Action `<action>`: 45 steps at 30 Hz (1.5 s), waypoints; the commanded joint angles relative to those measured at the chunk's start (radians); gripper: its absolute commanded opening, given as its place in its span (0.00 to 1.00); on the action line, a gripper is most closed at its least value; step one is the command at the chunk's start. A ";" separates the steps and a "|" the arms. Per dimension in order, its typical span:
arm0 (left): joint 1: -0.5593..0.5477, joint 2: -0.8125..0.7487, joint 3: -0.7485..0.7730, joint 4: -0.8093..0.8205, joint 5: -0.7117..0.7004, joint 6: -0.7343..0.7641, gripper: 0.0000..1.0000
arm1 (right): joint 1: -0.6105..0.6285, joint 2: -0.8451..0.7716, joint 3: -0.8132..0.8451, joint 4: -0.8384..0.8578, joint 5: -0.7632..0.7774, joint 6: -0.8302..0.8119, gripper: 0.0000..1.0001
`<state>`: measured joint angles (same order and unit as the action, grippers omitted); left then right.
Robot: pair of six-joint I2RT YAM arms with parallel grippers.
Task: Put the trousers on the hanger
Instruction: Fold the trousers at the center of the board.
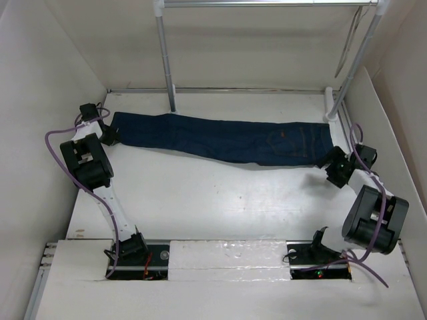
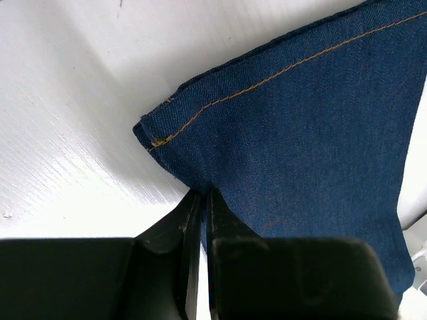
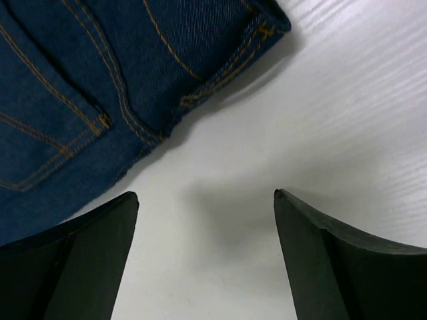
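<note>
Left fingers (image 2: 230,225) pinch trousers (image 1: 220,140) at hem corner; right fingers (image 3: 87,257) spread, empty, with the waistband just beyond. Trousers flat on worktop (image 1: 220,200), long axis left–right; hanger (image 1: 347,45) far right, nearer right arm.

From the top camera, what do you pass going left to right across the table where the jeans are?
First the left gripper, pinching the hem end → the trousers, lying flat → the right gripper, open, beside the waistband.
</note>
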<state>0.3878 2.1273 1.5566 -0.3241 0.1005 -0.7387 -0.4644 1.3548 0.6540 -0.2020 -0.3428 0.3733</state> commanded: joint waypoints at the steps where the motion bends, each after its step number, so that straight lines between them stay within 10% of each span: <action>1: 0.006 0.020 -0.007 -0.026 -0.054 0.039 0.00 | -0.010 0.036 0.025 0.157 -0.006 0.097 0.86; 14: 0.006 0.017 -0.010 -0.027 -0.073 0.056 0.00 | 0.084 0.346 0.067 0.480 0.103 0.437 0.69; 19: 0.006 0.003 -0.009 -0.049 -0.134 0.065 0.00 | 0.119 0.350 0.099 0.461 0.151 0.466 0.08; 21: 0.016 -0.006 -0.012 -0.076 -0.157 0.071 0.00 | 0.119 0.241 0.095 0.388 0.189 0.402 0.00; 31: 0.057 -0.190 -0.294 -0.033 -0.142 0.085 0.00 | -0.043 -0.215 0.148 -0.133 0.324 0.020 0.00; 45: 0.057 -0.597 -0.601 -0.190 -0.236 0.136 0.00 | -0.157 -0.189 0.318 -0.356 0.462 -0.102 0.00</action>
<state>0.4156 1.6505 0.9981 -0.4713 -0.0227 -0.6456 -0.5655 1.1522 0.8898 -0.5686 -0.0132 0.3161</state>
